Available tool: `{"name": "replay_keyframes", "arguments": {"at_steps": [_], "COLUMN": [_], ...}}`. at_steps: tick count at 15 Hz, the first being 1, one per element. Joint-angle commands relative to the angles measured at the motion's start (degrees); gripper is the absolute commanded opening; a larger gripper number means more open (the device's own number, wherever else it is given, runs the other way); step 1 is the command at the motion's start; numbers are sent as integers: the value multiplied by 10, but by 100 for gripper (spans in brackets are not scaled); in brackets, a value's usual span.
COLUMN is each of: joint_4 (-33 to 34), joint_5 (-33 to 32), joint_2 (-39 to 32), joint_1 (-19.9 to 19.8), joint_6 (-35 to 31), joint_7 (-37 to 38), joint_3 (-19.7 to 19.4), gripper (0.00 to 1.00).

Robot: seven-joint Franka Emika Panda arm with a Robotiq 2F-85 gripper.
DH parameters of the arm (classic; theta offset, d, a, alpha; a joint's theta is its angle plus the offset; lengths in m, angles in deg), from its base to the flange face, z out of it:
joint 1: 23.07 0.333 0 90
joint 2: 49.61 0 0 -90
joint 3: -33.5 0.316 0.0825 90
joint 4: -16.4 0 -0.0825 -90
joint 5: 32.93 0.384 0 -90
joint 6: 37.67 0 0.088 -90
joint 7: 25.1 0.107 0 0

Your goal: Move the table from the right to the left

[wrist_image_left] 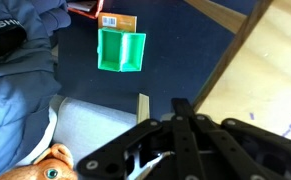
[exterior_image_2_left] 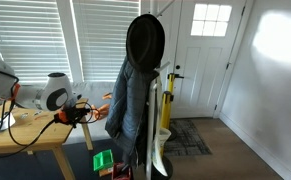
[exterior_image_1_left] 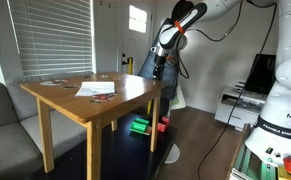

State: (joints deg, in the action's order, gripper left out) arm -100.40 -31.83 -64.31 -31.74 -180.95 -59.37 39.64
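Note:
The light-brown wooden table (exterior_image_1_left: 55,97) with papers (exterior_image_1_left: 95,89) on top stands at the left in an exterior view. It also shows low at the left in an exterior view (exterior_image_2_left: 20,135) and as a pale top at the right of the wrist view (wrist_image_left: 270,70). My gripper (exterior_image_1_left: 158,72) hangs at the table's far corner, level with the top's edge, and shows in an exterior view (exterior_image_2_left: 88,113) too. In the wrist view the fingers (wrist_image_left: 182,106) lie together, shut, beside the table edge. I cannot tell whether they touch it.
A green box (exterior_image_1_left: 140,126) (wrist_image_left: 120,50) and a red item (exterior_image_1_left: 163,125) lie on the dark blue rug beside the table. A coat stand with a padded jacket and black hat (exterior_image_2_left: 135,90) is close by. A grey couch (exterior_image_1_left: 3,112) and a low white cabinet (exterior_image_1_left: 240,104) flank the table.

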Motion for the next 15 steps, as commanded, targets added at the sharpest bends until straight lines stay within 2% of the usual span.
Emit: {"name": "replay_keyframes", "arguments": {"at_steps": [1, 6, 7, 10, 15], "joint_4": [-17, -11, -6, 11, -8], "joint_5": [32, 24, -5, 3, 13], "joint_2": [23, 22, 21, 36, 119], "joint_1": [17, 24, 28, 15, 8], "joint_6": [18, 31, 31, 76, 172], "joint_7": [-16, 1, 30, 57, 89], "joint_3": [11, 2, -14, -31, -70], "gripper": [0, 0, 0, 0, 0]}}
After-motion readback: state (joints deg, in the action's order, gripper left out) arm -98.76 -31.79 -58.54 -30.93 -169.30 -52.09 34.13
